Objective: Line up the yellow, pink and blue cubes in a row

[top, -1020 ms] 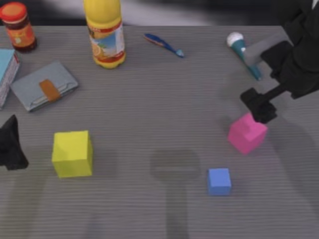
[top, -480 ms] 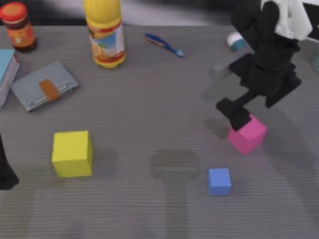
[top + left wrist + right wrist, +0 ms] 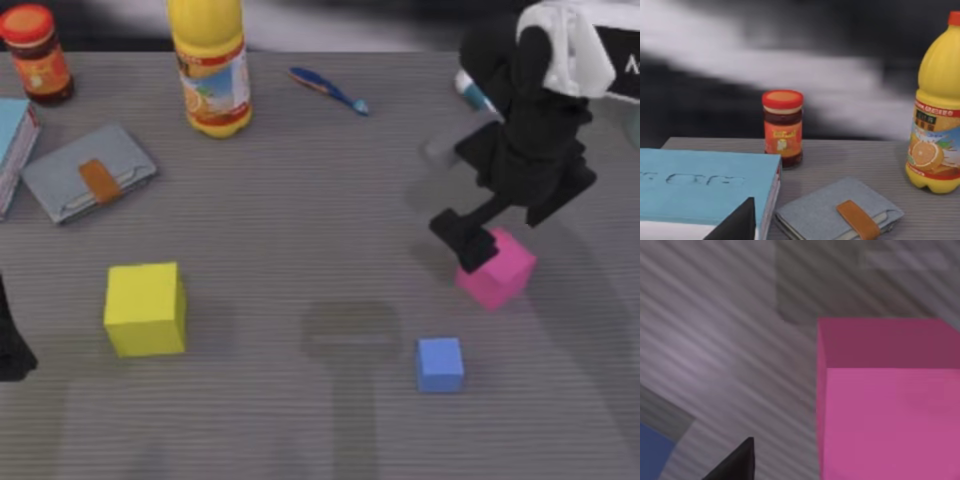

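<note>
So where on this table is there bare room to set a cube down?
Bare room: the wide stretch between the yellow cube and blue cube, and the middle below the juice bottle. Crowded: the far left corner with jar, book and wallet, and around the pink cube, where the right gripper hangs.

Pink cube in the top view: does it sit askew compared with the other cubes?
Yes. The matte magenta-pink cube sits rotated on the table, unlike the square-set bright yellow cube and small light blue cube. The right gripper hangs at its corner.
</note>
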You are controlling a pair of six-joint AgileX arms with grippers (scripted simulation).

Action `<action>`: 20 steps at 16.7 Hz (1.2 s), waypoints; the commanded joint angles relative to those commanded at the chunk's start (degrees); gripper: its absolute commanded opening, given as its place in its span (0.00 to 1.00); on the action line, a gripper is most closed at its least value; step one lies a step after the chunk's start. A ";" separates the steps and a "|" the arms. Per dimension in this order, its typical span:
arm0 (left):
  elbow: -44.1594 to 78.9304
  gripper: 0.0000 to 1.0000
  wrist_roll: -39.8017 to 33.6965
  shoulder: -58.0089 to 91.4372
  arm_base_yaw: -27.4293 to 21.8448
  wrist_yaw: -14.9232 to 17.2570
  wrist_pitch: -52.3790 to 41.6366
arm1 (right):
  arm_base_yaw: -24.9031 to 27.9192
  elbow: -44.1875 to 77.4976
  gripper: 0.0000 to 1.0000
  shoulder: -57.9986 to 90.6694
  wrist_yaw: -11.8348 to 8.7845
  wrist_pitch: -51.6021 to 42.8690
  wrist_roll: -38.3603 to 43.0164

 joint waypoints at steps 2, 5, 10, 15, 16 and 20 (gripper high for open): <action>0.00 1.00 0.00 0.00 0.00 0.00 0.00 | 0.04 -2.64 1.00 1.86 0.02 4.82 0.09; 0.00 1.00 0.00 0.00 0.00 0.00 0.00 | 0.12 -6.35 1.00 4.48 0.04 11.26 0.19; 0.00 1.00 0.00 0.00 0.00 0.00 0.00 | 0.15 -7.41 1.00 5.31 0.05 12.84 0.22; 0.00 1.00 0.00 0.00 0.00 0.00 0.00 | 0.15 -7.41 0.62 5.31 0.05 12.84 0.22; 0.00 1.00 0.00 0.00 0.00 0.00 0.00 | 0.15 -7.41 0.55 5.31 0.05 12.84 0.22; 0.00 1.00 0.00 0.00 0.00 0.00 0.00 | 0.15 -7.41 0.25 5.31 0.05 12.84 0.22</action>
